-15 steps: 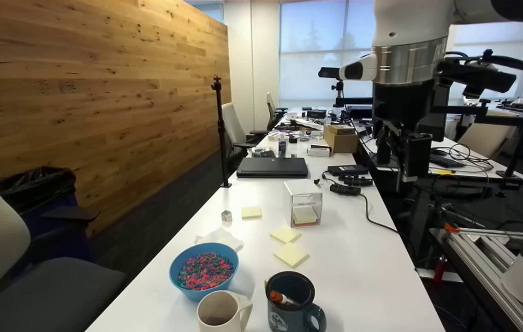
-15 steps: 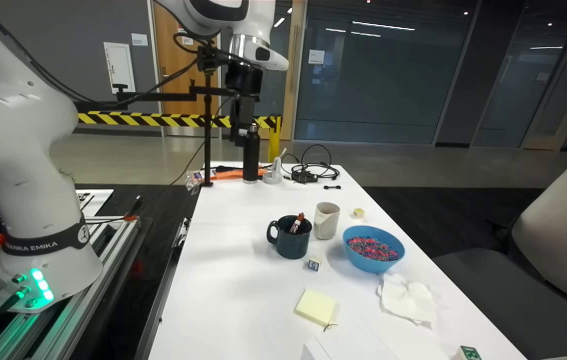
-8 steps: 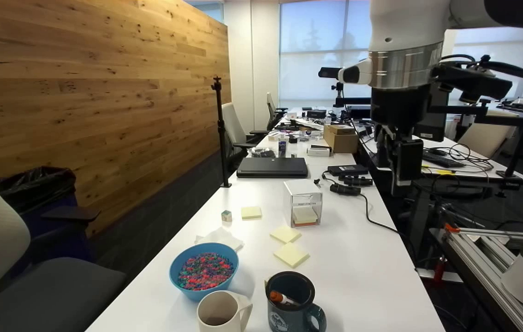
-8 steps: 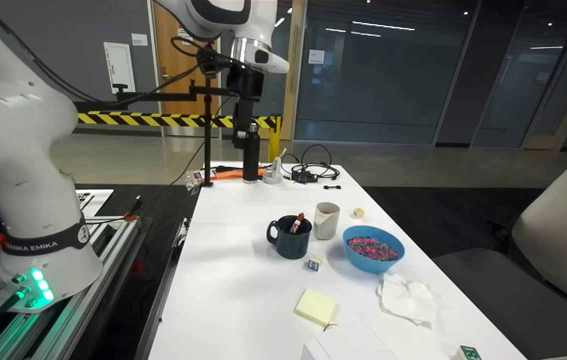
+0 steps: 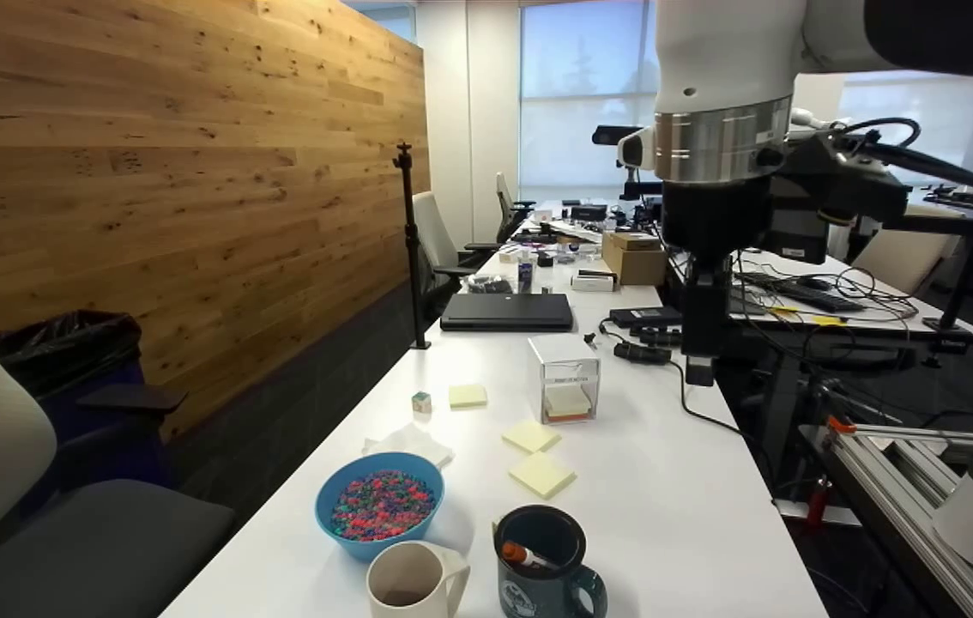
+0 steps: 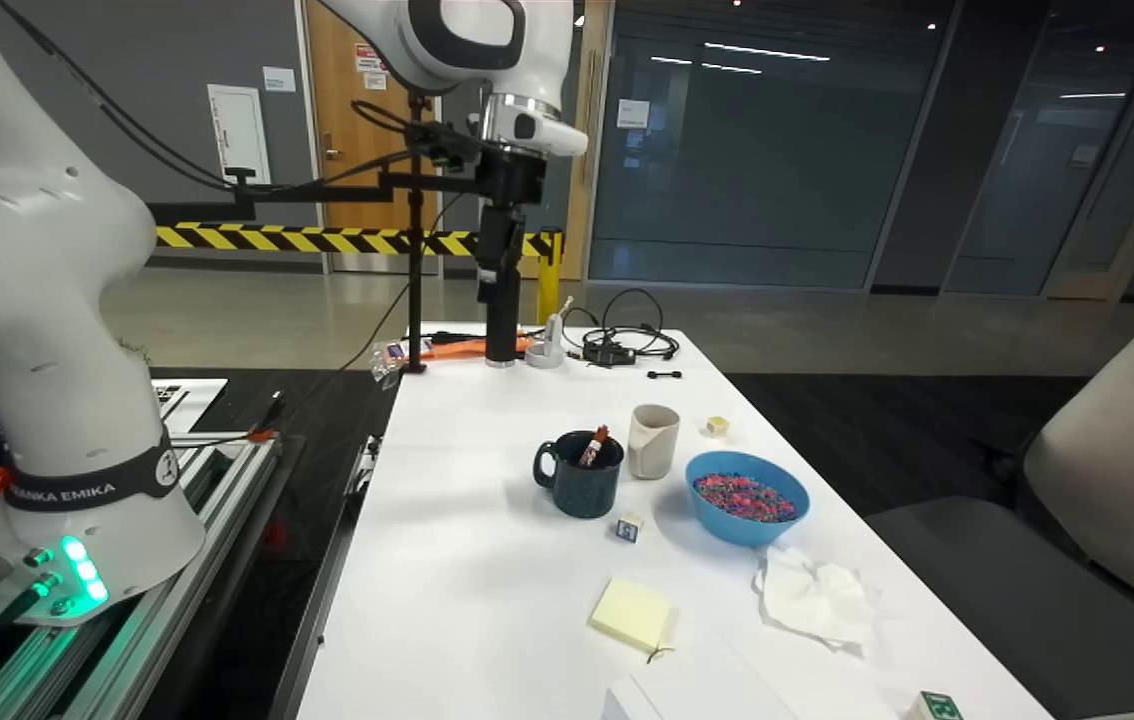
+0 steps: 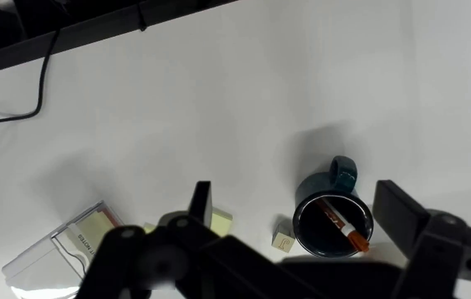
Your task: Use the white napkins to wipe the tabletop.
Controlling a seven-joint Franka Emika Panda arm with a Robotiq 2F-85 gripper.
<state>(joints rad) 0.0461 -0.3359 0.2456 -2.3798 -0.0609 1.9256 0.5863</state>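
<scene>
Two fingers (image 7: 399, 211) spread wide apart: gripper (image 7: 298, 205) is released, hanging well above the white tabletop (image 6: 447, 560). White napkins (image 6: 815, 600) lie crumpled on the tabletop, just beside the blue bowl (image 6: 732, 528) of small colored bits (image 6: 745, 498); can't tell if it's one sheet or several. Dark mug (image 6: 582, 493) holds an orange-capped marker (image 7: 347, 227), stands upright next to the beige cup (image 6: 652, 443). Letter block (image 6: 628, 528) just beside the mug. Pale yellow note pad (image 6: 632, 613) near the napkins.
</scene>
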